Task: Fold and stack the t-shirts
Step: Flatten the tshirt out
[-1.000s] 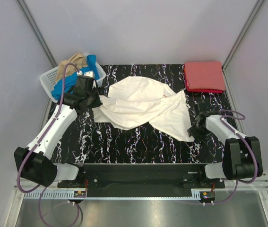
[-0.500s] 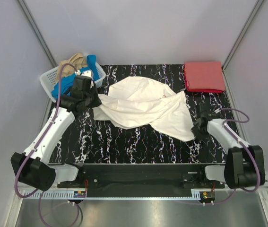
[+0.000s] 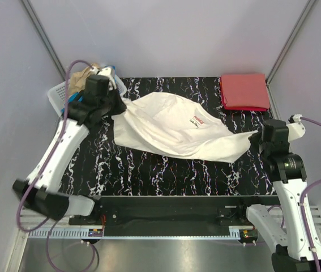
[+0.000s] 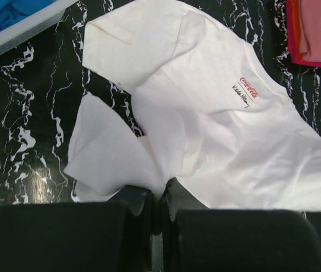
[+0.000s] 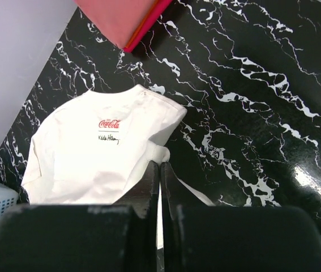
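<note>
A white t-shirt (image 3: 171,127) with a small red chest print (image 3: 198,118) hangs stretched between my two grippers above the black marble table (image 3: 149,170). My left gripper (image 3: 116,103) is shut on its left edge, near the basket; in the left wrist view the cloth (image 4: 205,124) bunches into the closed gripper (image 4: 161,195). My right gripper (image 3: 256,137) is shut on its right corner; the right wrist view shows the shirt (image 5: 92,153) pinched in the gripper (image 5: 160,164). A folded red t-shirt (image 3: 244,91) lies at the back right. Blue (image 3: 69,105) and tan (image 3: 84,76) tees sit in the basket.
A white plastic lattice basket (image 3: 55,96) stands at the table's back left corner, partly behind the left arm. The folded red shirt also shows at the top of the right wrist view (image 5: 123,17) and the left wrist view (image 4: 319,28). Grey walls enclose the table.
Both grippers have risen and pulled apart, the right one swinging out to the right. The white shirt went from lying loosely, partly folded over, to a spread, stretched sheet with its print showing.
</note>
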`<act>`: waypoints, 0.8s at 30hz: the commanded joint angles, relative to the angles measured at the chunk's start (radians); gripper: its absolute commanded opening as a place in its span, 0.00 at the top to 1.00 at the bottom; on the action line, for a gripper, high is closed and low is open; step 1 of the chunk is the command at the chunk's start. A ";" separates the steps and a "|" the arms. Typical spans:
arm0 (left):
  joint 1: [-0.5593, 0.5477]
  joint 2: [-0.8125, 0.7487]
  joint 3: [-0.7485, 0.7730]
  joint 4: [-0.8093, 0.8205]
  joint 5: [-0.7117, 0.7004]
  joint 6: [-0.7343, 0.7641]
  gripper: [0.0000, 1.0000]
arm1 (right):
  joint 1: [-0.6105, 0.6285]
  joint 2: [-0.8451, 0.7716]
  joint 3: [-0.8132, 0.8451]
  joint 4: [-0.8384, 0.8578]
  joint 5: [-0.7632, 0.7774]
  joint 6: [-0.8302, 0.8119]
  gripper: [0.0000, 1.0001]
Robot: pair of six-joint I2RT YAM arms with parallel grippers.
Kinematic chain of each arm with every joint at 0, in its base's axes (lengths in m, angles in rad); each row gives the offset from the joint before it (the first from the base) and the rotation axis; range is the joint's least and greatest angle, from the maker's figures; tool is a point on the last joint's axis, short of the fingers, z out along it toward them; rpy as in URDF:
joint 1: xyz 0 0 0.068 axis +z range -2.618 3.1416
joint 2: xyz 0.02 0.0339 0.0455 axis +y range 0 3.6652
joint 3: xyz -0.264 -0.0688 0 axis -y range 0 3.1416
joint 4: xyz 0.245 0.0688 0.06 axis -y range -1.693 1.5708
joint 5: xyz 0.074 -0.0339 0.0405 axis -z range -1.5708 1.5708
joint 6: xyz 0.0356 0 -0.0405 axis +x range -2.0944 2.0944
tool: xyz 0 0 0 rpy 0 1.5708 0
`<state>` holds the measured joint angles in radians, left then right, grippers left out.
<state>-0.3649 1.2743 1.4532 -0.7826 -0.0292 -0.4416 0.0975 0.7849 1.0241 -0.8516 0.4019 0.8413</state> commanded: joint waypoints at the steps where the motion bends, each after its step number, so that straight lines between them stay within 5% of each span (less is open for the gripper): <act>1: 0.017 0.292 0.082 0.048 0.056 0.041 1.00 | 0.001 -0.016 -0.016 0.019 0.021 -0.050 1.00; 6: 0.018 0.598 0.294 0.045 0.187 0.102 0.98 | -0.001 -0.013 -0.045 0.023 0.038 -0.081 1.00; 9: 0.018 0.721 0.432 0.007 0.170 0.122 0.69 | -0.001 -0.004 -0.042 0.043 0.032 -0.082 1.00; 10: 0.015 0.735 0.470 -0.030 0.157 0.126 0.51 | 0.001 0.005 -0.039 0.045 0.020 -0.087 1.00; 12: 0.008 0.703 0.466 -0.061 0.085 0.123 0.46 | 0.001 0.031 -0.027 0.055 0.002 -0.088 1.00; 15: -0.022 0.539 0.295 -0.057 -0.047 0.080 0.43 | 0.001 0.054 -0.036 0.081 -0.050 -0.081 1.00; 19: -0.032 0.282 -0.121 0.037 -0.101 -0.008 0.43 | 0.001 0.065 -0.058 0.114 -0.116 -0.076 1.00; 24: -0.016 0.185 -0.387 0.149 -0.112 -0.083 0.43 | 0.001 0.053 -0.076 0.151 -0.161 -0.082 1.00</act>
<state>-0.3985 1.4441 1.1915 -0.7528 -0.0986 -0.4492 0.0975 0.8520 0.9562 -0.7670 0.2874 0.7704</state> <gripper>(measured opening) 0.572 0.012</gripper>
